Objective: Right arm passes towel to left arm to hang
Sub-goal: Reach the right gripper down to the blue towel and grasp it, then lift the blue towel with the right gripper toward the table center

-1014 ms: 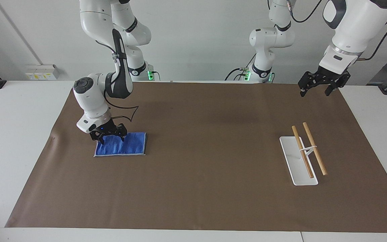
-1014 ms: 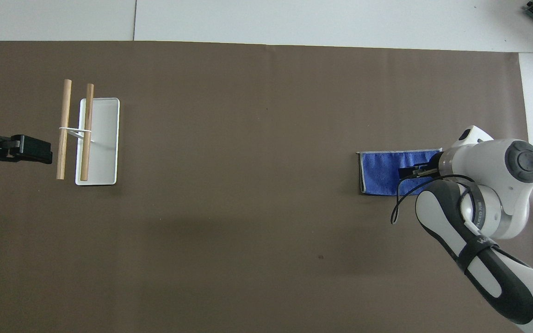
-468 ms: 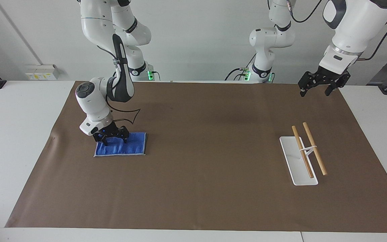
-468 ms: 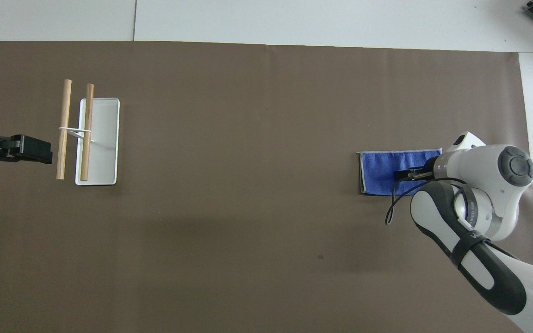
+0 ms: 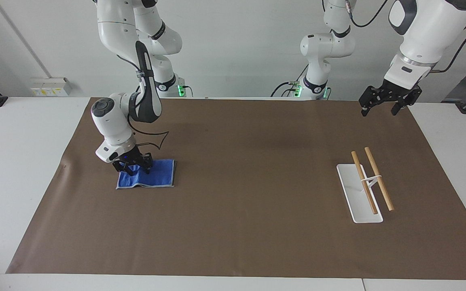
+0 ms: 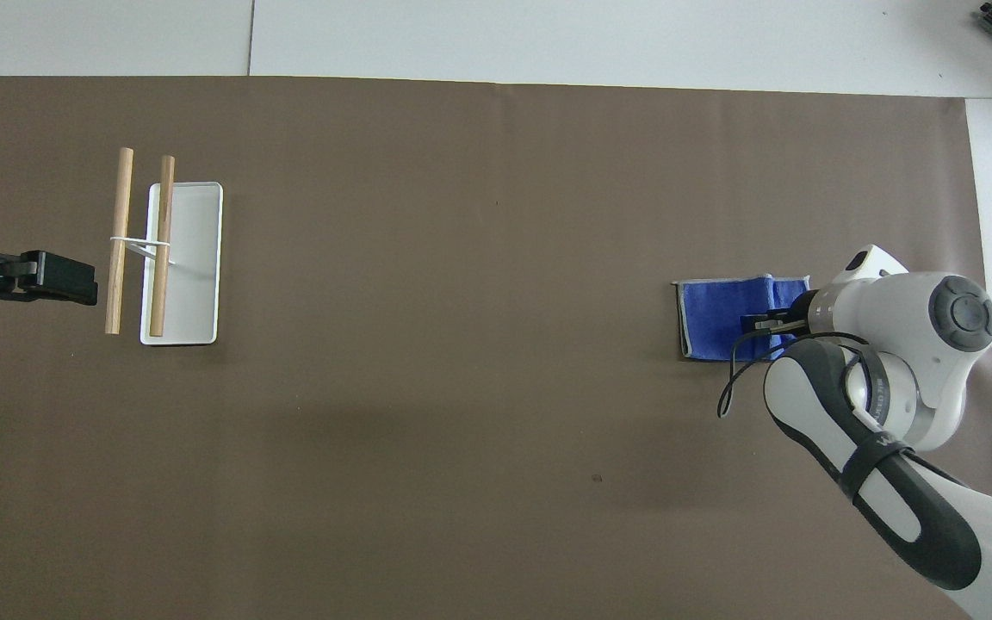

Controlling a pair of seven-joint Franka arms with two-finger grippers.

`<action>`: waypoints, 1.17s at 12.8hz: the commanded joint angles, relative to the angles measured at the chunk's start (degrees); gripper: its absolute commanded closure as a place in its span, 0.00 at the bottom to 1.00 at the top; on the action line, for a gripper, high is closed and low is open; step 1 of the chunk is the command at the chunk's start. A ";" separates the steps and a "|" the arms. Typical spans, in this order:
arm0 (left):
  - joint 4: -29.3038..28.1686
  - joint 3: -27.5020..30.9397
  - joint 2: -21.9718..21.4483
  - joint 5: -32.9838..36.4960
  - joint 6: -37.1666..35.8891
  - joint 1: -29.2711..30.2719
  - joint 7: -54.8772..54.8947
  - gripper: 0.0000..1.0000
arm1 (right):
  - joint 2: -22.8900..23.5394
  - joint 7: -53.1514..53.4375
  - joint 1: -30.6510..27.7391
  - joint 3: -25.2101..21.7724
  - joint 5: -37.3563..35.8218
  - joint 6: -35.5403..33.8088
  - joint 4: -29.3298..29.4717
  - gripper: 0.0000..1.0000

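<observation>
The small blue terry-cloth towel [image 5: 152, 178] lies on the brown mat [image 5: 233, 226] toward the right arm's end of the desk, bunched where the right end effector [image 5: 132, 166] is closing on its edge. The grasp is judged not yet done. The left end effector [image 5: 384, 101] waits open, aloft near the white rack with wooden rods [image 5: 368, 184]; lifting, handover and hanging remain.

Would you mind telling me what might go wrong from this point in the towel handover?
The right claw is closing on the towel at one bunched end, so the cloth may slip out when lifted. Hanging limp, it could give the left claw, waiting open above the mat's end, little edge to take. It might also miss the rack's wooden bars.
</observation>
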 commanded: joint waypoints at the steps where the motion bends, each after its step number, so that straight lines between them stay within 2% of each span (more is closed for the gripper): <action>1: -0.51 0.53 -0.57 0.39 0.26 -0.73 -0.41 0.00 | -0.40 -1.77 -0.57 0.72 1.96 0.48 -0.74 1.00; 3: -0.51 0.53 -0.57 0.39 0.17 -0.73 -0.41 0.00 | -2.06 -1.42 -0.57 2.29 3.01 -3.98 1.80 1.00; 6: -0.42 0.53 -0.57 0.39 0.26 -0.73 -0.32 0.00 | -4.79 0.42 -0.57 3.18 3.19 -16.19 9.53 1.00; 11: -0.51 0.53 -0.57 0.04 0.61 -0.64 -0.14 0.00 | -7.08 2.36 -0.65 9.14 9.68 -25.44 18.40 1.00; 15: -1.03 0.53 -0.48 -3.30 4.37 -0.47 -0.23 0.00 | -6.99 2.28 -0.57 13.10 25.91 -25.10 20.18 1.00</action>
